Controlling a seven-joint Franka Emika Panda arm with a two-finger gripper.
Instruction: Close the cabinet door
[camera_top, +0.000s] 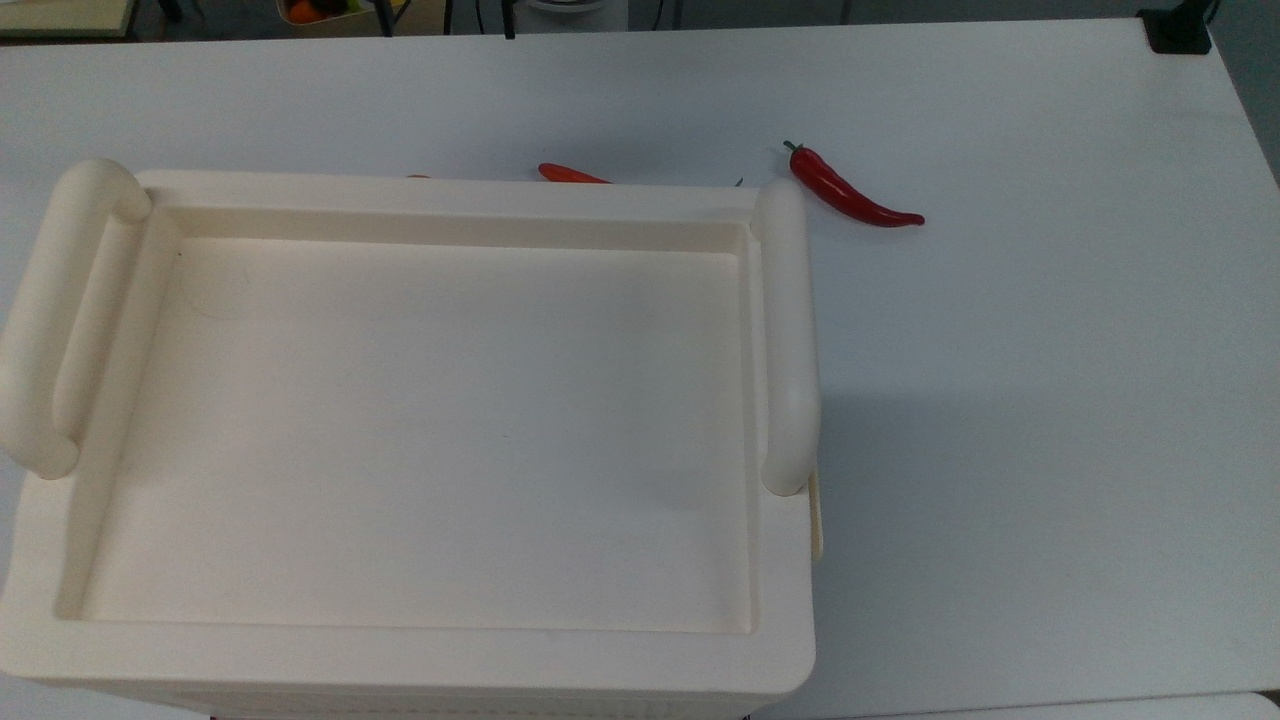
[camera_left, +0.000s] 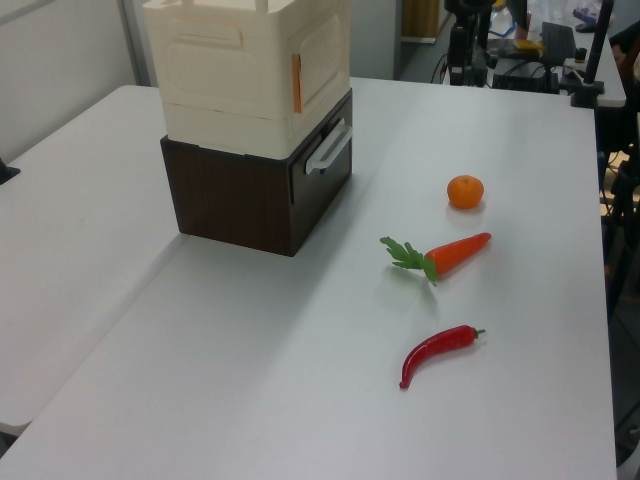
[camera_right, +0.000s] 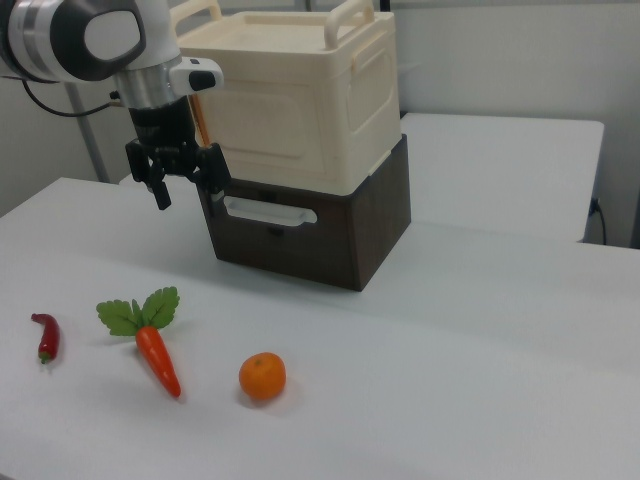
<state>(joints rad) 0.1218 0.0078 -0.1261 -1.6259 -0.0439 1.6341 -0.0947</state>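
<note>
I see the thin cream plastic cabinet door (camera_right: 262, 125) almost flush on the big cream cabinet's front. My tool (camera_right: 186, 172) hangs released beside its orange-marked edge. I would press flat and gently, avoiding the dark drawer handle (camera_right: 268, 212).

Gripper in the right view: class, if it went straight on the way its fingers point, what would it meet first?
Probably the white table. The gripper points straight down beside the dark drawer unit, with nothing visible beneath it, though depth is uncertain.
</note>
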